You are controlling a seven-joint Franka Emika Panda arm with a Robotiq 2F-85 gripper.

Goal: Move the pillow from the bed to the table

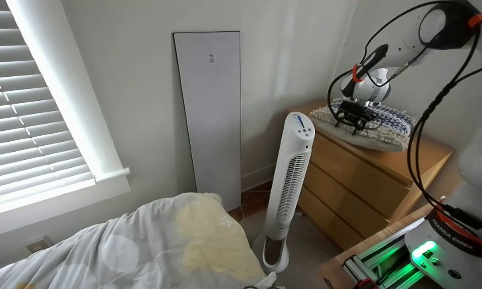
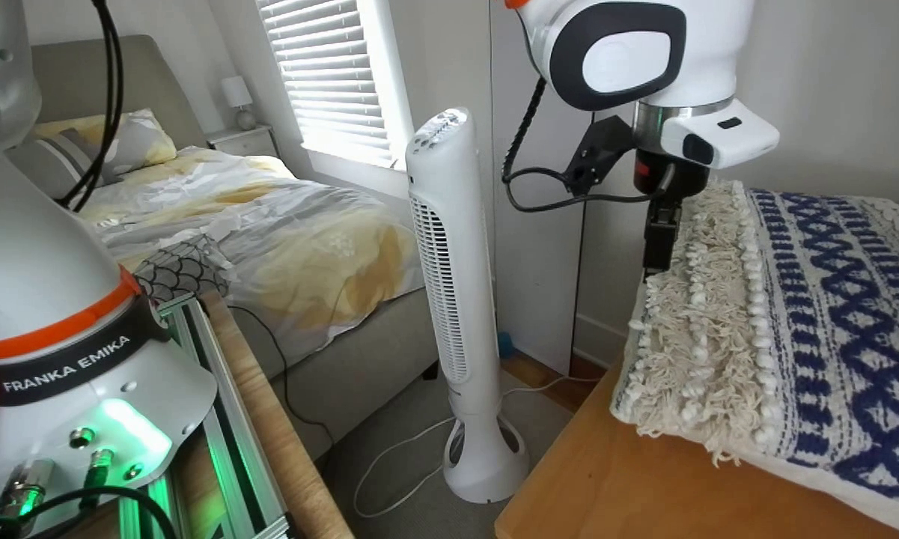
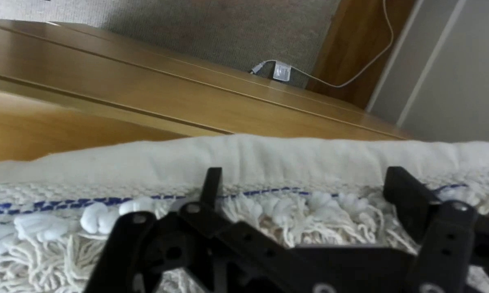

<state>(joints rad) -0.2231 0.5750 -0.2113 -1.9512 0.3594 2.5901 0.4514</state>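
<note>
Pillow [image 2: 846,322] is laid patterned face up on the table [image 2: 606,494], right at the drawer-side edge of the surface; by the wrist view that edge is covered along part of its run, while bare wood is left toward the corner nearest the robot base. Gripper [image 3: 305,173] is pointed down by that same edge, fingers [image 3: 401,187] spread wide, nothing held; whether the fringe [image 2: 707,344] is touched by the tips cannot be told. Task judged as good as done, only the retreat left. Main risk: yarn loops could be hooked by a finger or linkage on the way up, and the pillow would be dragged over the drawer-side edge, where support looks thinnest. Same outcome likely if the fingers were closed here, since fringe would be pinched. By a sideways exit the soft edge could be nudged and any overhang increased; a slow vertical lift is called for. Slack cable [image 2: 614,198] at the wrist could be snagged too. Fan [image 2: 453,299], stood between bed [image 2: 374,367] and table, could be knocked if the arm is swung back low.
</note>
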